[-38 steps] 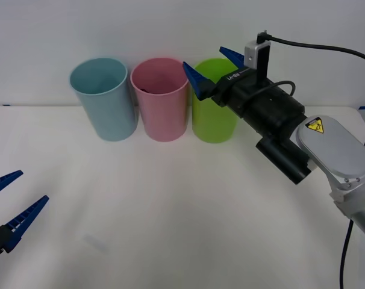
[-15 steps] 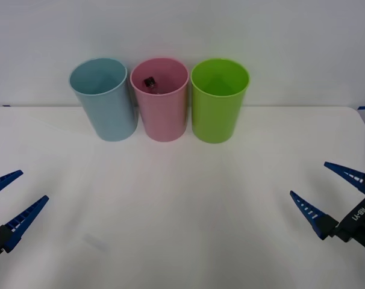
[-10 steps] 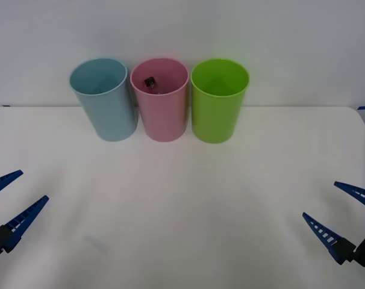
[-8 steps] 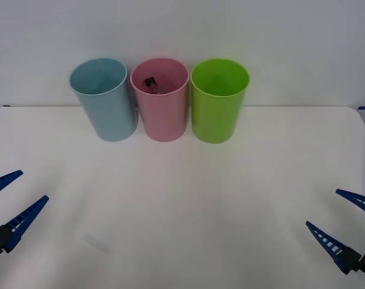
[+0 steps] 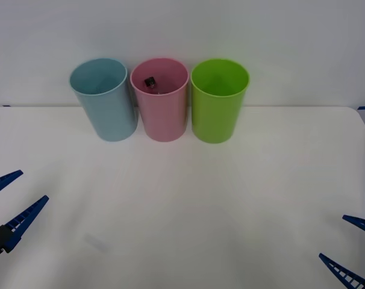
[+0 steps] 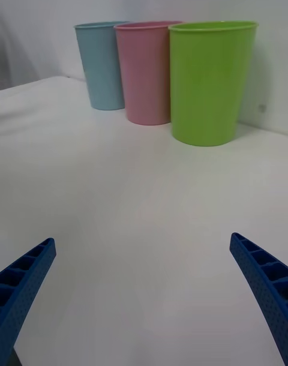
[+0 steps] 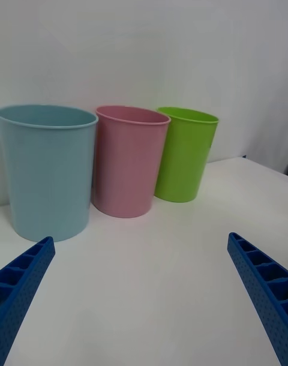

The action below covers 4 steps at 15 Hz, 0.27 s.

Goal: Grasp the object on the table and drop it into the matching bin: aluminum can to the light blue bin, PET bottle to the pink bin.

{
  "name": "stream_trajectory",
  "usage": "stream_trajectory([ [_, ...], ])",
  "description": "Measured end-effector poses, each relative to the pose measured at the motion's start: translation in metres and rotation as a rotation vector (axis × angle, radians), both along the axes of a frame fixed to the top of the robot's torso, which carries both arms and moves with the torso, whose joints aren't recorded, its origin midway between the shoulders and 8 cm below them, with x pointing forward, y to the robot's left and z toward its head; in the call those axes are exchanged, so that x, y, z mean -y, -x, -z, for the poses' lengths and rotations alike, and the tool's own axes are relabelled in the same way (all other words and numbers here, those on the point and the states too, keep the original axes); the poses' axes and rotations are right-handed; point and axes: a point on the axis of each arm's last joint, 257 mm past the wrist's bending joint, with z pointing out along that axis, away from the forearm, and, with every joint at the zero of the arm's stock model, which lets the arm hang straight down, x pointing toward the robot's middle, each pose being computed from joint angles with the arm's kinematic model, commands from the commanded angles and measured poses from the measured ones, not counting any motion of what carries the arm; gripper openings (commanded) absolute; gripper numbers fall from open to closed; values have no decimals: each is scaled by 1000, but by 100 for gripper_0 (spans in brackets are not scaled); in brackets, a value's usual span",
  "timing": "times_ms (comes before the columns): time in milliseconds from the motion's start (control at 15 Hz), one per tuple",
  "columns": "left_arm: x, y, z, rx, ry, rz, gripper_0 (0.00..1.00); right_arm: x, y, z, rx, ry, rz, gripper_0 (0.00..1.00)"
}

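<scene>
The pink bin [image 5: 160, 102] stands in the middle of a row at the back of the white table [image 5: 188, 205]. Inside it, just below the rim, the black cap of the PET bottle [image 5: 150, 82] shows; its body is hidden by the bin wall. The light blue bin [image 5: 104, 99] is to its left. My right gripper [image 5: 354, 251] is open low at the table's front right corner, far from the bins. My left gripper [image 5: 11, 200] is open at the front left edge. The pink bin [image 6: 146, 72] [image 7: 127, 161] and the light blue bin [image 6: 102, 64] [image 7: 47, 169] appear in both wrist views.
A lime green bin [image 5: 218, 99] [image 6: 209, 81] [image 7: 185, 153] stands right of the pink one, the three nearly touching. A white wall rises behind them.
The right arm has drawn back from above the bins to the front right corner, its gripper open, and keeps sinking toward the frame's edge. The bottle's cap now shows inside the pink bin.
</scene>
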Motion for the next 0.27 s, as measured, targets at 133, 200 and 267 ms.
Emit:
stream_trajectory([
  [133, 0, 0, 0, 0, 0, 0, 100, 0, 2, 5, -11, 14, -1, 100],
  [200, 0, 0, 0, 0, 0, 0, 100, 0, 2, 5, -12, 15, -2, 100],
  [267, 0, 0, 0, 0, 0, 0, 100, 0, 2, 5, -12, 15, -2, 100],
])
